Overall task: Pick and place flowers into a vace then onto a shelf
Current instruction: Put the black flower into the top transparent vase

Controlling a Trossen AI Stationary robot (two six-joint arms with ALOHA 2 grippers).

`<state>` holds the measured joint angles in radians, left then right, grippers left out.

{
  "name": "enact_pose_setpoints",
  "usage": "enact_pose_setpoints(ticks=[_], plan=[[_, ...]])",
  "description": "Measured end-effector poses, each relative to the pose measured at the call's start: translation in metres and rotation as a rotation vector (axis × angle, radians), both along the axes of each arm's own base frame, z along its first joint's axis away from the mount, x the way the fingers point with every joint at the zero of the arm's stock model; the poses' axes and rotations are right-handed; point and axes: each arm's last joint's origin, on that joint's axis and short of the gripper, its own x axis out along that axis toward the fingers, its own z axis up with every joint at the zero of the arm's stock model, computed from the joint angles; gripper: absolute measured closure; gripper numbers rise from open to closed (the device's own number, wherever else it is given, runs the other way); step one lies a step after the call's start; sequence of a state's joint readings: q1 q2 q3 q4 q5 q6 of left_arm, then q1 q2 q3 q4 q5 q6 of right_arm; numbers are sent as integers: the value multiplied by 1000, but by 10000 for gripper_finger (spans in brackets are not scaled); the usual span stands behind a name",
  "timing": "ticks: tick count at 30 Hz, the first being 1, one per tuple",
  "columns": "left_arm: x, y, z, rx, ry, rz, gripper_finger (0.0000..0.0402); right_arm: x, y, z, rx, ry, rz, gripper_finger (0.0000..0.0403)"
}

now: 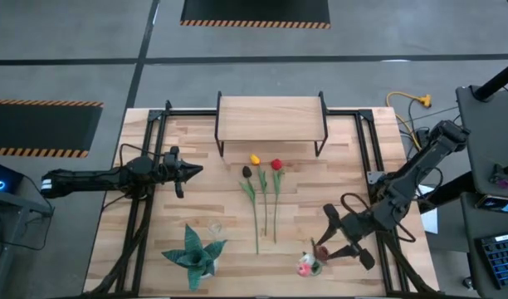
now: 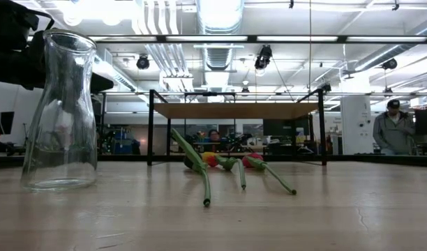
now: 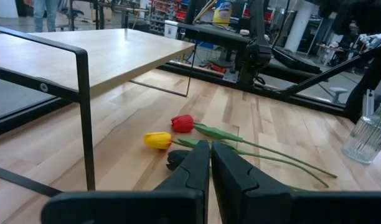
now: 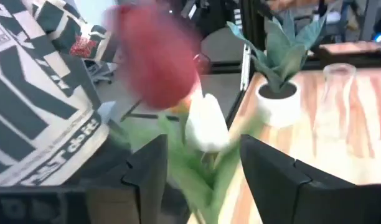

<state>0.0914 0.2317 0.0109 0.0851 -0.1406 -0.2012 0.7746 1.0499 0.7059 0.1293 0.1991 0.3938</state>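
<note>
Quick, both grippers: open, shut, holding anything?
Left gripper: shut, empty, above the table.
Right gripper: opening, letting go of a red tulip.

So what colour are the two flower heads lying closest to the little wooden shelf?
One tulip head is yellow, the other red; the left wrist view shows them best.

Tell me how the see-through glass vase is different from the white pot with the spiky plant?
The clear glass vase is empty, tall and narrow-necked; the small white pot is short, solid-coloured and holds a spiky teal-green plant. You can see through the vase, not the pot. Both stand upright on the wooden table, side by side.
</note>
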Motion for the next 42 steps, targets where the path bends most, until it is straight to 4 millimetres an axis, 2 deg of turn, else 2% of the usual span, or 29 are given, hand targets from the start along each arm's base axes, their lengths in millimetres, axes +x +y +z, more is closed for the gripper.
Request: enact_pose_setpoints(ticks=[16, 21, 27, 32, 36, 42], plan=[[0, 0, 0, 0, 0, 0, 402, -45, -42, 52, 65, -275, 28, 204], [0, 0, 0, 0, 0, 0, 402, -53, -58, 61, 81, -325, -170, 204], [0, 0, 0, 0, 0, 0, 402, -63, -71, 68, -14, -420, -239, 214], [0, 0, 0, 0, 0, 0, 402, -70, -89, 64, -73, -391, -340, 242], [0, 0, 0, 0, 0, 0, 402, -72, -99, 63, -56, -411, -315, 269], [0, 0, 0, 0, 0, 0, 402, -63, -111, 50, -42, -372, -364, 307]])
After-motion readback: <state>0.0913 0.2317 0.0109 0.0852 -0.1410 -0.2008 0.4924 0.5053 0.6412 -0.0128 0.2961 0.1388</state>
